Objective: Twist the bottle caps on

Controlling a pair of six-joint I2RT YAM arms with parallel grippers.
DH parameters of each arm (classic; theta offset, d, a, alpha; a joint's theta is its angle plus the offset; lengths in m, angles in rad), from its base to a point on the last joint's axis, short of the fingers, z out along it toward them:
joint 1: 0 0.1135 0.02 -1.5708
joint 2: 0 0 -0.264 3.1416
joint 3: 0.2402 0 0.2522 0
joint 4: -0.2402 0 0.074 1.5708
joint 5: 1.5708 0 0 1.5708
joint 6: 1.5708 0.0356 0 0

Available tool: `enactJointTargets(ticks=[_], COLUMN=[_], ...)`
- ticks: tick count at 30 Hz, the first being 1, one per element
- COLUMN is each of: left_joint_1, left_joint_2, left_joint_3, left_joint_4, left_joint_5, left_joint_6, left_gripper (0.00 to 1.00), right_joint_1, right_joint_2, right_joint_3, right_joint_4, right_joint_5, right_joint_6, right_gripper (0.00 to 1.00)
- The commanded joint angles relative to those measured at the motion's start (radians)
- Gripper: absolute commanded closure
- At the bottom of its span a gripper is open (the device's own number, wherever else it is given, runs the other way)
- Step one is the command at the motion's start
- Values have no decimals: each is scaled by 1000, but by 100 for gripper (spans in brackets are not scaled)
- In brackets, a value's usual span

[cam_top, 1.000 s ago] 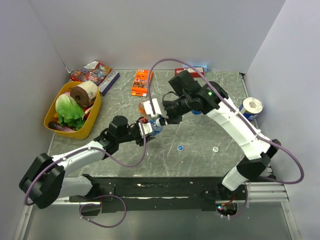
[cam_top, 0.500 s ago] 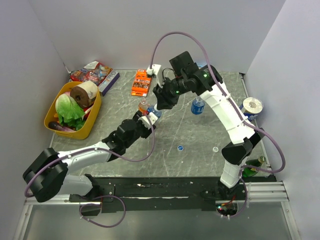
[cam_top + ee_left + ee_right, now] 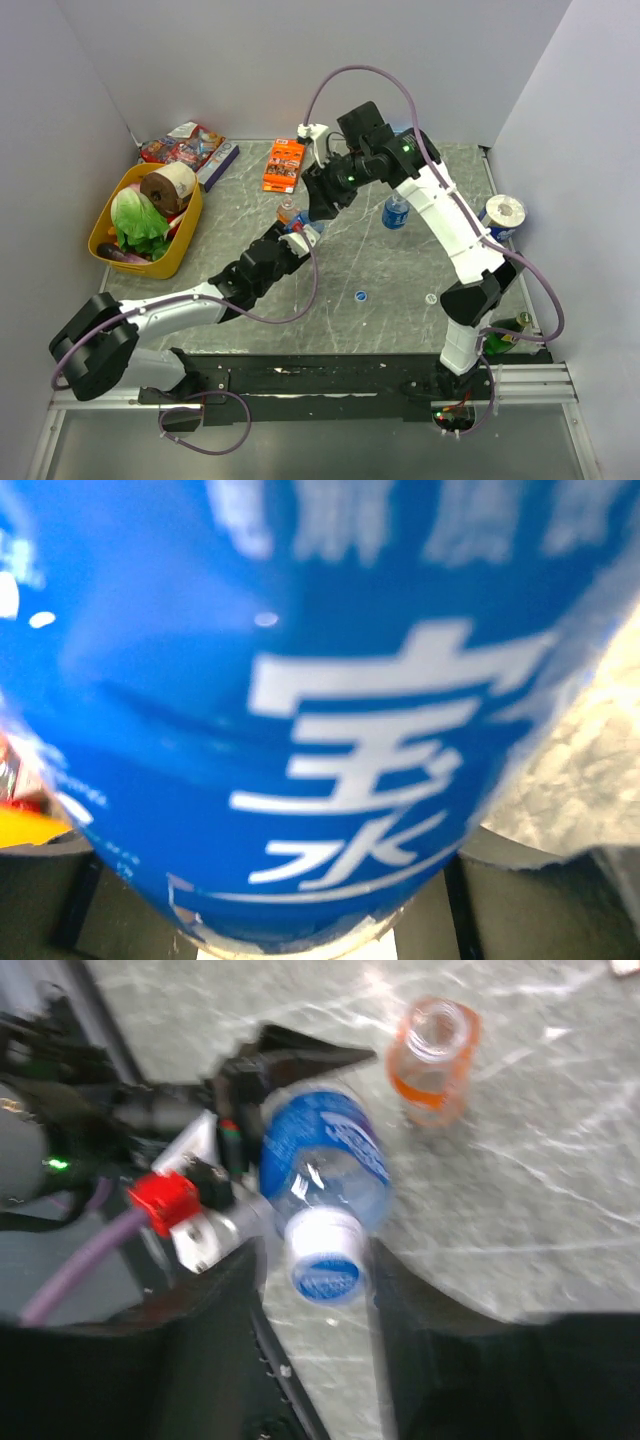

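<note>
at the left edge of the surface [image 3: 400, 270], a yellow basket [image 3: 100, 240] with lettuce [image 3: 140, 222] and a brown paper roll [image 3: 167, 185]; behind it, in the far left corner, snack packets [image 3: 188, 146]. from the near left corner toward the middle, the left arm [image 3: 180, 305], with the left jaws clamped fairly wide on a blue-label bottle [image 3: 303, 228], its label [image 3: 300, 730] with white characters filling the left wrist view. whether lifted off the surface or resting on it, cannot tell. at the far edge, a flat orange box [image 3: 284, 165]. just beside the held bottle, on its far left side, an uncapped bottle of orange liquid [image 3: 287, 212], upright and apart from it. on the held bottle's neck, a blue-topped cap [image 3: 327, 1265]; how far screwed down, cannot tell. over that cap, the right jaws, fairly wide, one dark finger [image 3: 215, 1360] on each side of it, no contact visible in the blurred right wrist view. toward the near edge, right of the middle, a loose blue cap [image 3: 359, 296]. nearer the far edge, a second blue-label bottle [image 3: 396, 212], upright beside the right arm [image 3: 450, 225]. right of the blue cap and well apart from it, a loose whitish cap [image 3: 431, 298]. at the right edge, a white roll in blue wrap [image 3: 503, 212]; in the near right corner, a green bottle [image 3: 505, 335], partly hidden behind the arm.
</note>
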Motion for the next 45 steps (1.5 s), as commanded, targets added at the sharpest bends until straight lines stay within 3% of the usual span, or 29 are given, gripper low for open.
enactJointTargets(ticks=[1, 5, 7, 8, 12, 15, 20, 28, 45], left_joint_1=[10, 66, 88, 108, 136, 163, 168, 168, 169], left_joint_2=[-100, -204, -270, -287, -285, -252, -238, -212, -183], left_joint_3=[10, -59, -84, -81, -1, 47, 68, 111, 145], left_joint_4=[4, -55, -99, -136, -286, -372, -389, -457, -444], left_joint_5=[203, 454, 585, 733, 905, 972, 986, 1034, 1051], left_joint_6=[33, 66, 83, 97, 144, 181, 243, 338, 349], left_gripper=[99, 99, 99, 99, 99, 99, 99, 99, 99], right_joint_1=[-25, -61, -59, -56, 42, 132, 214, 237, 241], right_joint_2=[-2, -160, -244, -318, -456, -541, -582, -562, -480], right_joint_3=[187, 107, -74, -128, -346, -476, -552, -549, -445], right_joint_4=[-33, 42, 93, 125, 113, 160, 161, 185, 9], right_joint_5=[-162, -188, -234, -252, -214, -139, -110, -120, -183], right_joint_6=[-5, -141, -278, -333, -726, -896, -1036, -1111, -1266], right_gripper=[31, 27, 27, 27, 28, 28, 28, 30, 53])
